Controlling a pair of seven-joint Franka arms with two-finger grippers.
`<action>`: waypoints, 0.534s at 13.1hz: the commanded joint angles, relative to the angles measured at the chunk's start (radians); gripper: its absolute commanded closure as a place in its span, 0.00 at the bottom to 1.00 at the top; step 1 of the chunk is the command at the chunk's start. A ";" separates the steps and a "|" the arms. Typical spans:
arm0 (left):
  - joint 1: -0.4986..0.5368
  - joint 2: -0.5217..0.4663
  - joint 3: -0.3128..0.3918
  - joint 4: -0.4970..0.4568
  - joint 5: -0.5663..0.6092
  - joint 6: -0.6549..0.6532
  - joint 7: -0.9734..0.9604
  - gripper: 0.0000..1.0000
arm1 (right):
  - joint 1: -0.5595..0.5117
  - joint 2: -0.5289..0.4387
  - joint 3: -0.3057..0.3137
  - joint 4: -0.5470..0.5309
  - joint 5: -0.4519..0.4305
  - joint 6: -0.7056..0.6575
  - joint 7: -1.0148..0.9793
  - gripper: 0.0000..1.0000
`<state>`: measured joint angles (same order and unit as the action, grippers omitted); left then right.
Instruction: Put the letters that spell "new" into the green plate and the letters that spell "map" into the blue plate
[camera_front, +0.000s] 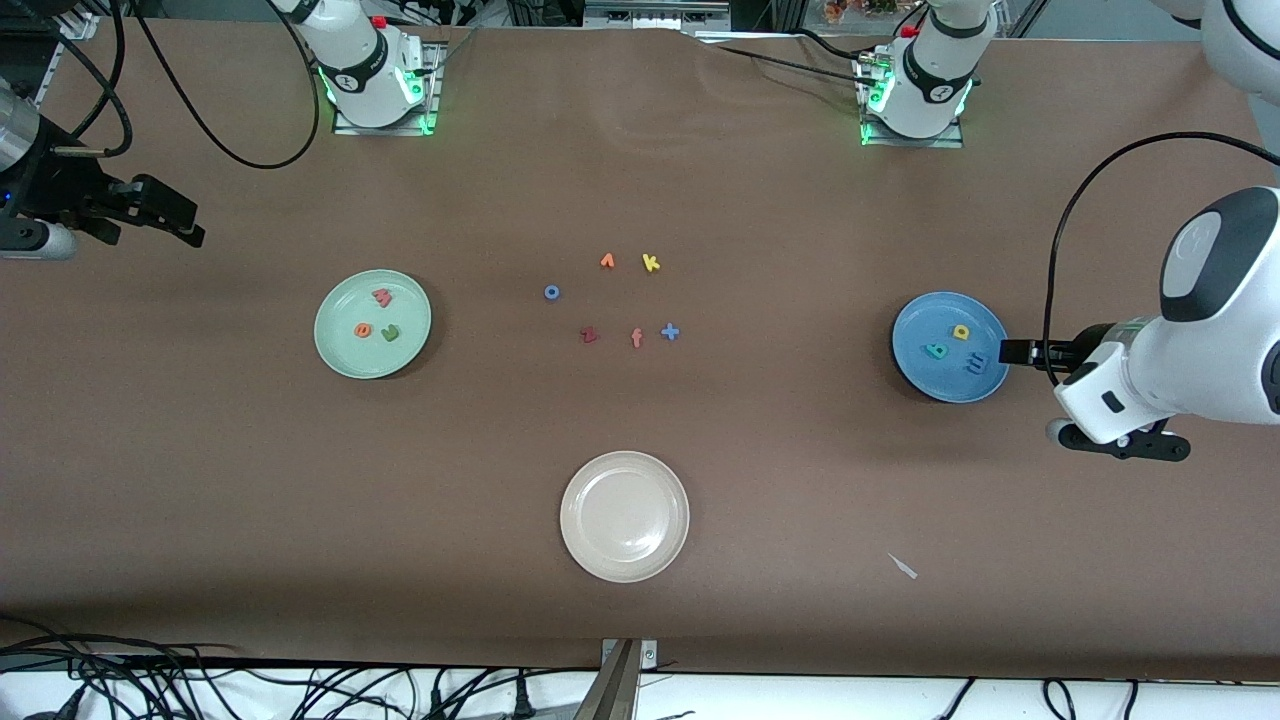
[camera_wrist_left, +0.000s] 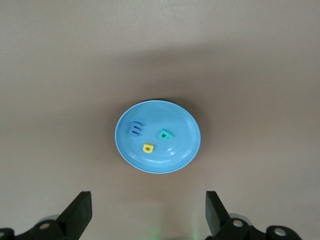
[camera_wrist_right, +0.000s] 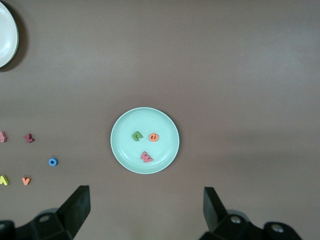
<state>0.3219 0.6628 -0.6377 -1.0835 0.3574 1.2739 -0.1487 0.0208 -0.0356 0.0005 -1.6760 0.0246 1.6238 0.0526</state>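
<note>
The green plate (camera_front: 343, 303) lies toward the right arm's end of the table and holds the green n (camera_front: 390, 333), the orange e (camera_front: 362, 330) and the coral w (camera_front: 381, 297). The blue plate (camera_front: 925, 322) lies toward the left arm's end and holds the blue m (camera_front: 975, 366), the teal a (camera_front: 937, 350) and the yellow p (camera_front: 961, 332). My left gripper (camera_front: 1006, 352) hangs open and empty beside the blue plate (camera_wrist_left: 175, 120). My right gripper (camera_front: 188, 226) is open and empty, raised off to the side of the green plate (camera_wrist_right: 162, 122).
A cream-white plate (camera_front: 600, 545) sits nearer the front camera at mid-table. Between the two coloured plates lie loose letters: a blue o (camera_front: 551, 292), a yellow k (camera_front: 651, 263), a dark red z (camera_front: 589, 335), an orange f (camera_front: 636, 338), a blue plus (camera_front: 670, 332) and another orange letter (camera_front: 607, 261).
</note>
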 joint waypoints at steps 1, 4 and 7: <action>-0.159 -0.046 0.201 0.057 -0.105 -0.033 0.028 0.00 | -0.006 0.007 0.006 0.022 0.003 -0.015 -0.010 0.00; -0.294 -0.090 0.433 0.056 -0.266 -0.022 0.061 0.00 | -0.007 0.006 0.006 0.022 0.003 -0.016 -0.010 0.00; -0.323 -0.162 0.533 0.002 -0.406 0.054 0.110 0.01 | -0.007 0.008 0.004 0.024 -0.003 -0.010 -0.008 0.00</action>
<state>0.0089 0.5629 -0.1506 -1.0322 0.0157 1.2873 -0.0807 0.0207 -0.0354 0.0004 -1.6759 0.0245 1.6235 0.0526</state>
